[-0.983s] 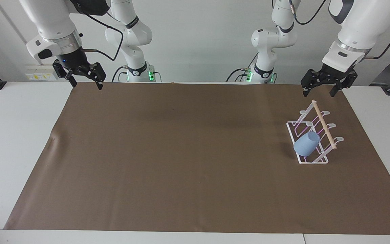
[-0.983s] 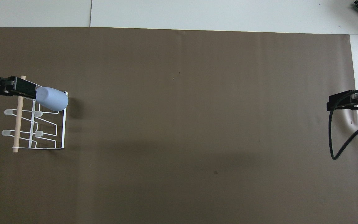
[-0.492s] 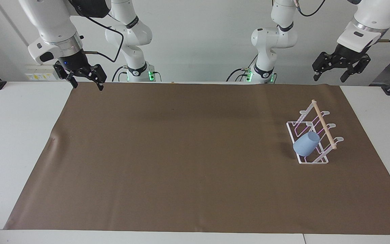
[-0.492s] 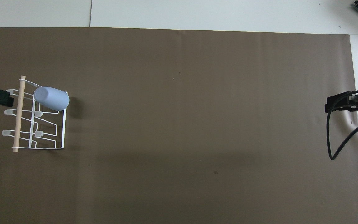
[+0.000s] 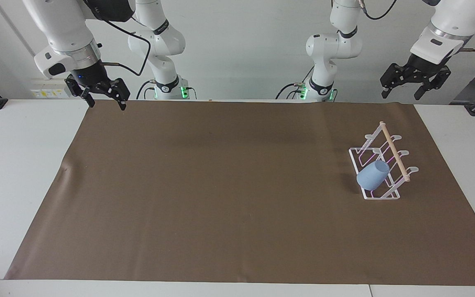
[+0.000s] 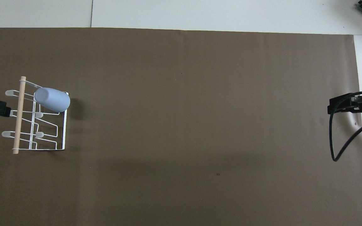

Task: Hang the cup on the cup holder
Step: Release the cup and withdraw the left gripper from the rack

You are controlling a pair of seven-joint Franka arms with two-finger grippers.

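Light-blue cup (image 5: 372, 175) hangs inverted on the cup holder (image 5: 393, 151); task apparently complete. Left claw (image 5: 415, 81) and right claw (image 5: 97, 91) both wide, empty, raised.

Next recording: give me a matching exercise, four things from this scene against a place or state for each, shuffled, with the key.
Things:
1. cup
2. dowel
3. left pincer
4. right pincer

Place or state:
A. open, raised near the mat's corner at the right arm's end
B. tilted on a prong of the rack
C. lies along the rack's top
D. open, raised clear of the rack

Pairs: 1-B, 2-C, 3-D, 4-A
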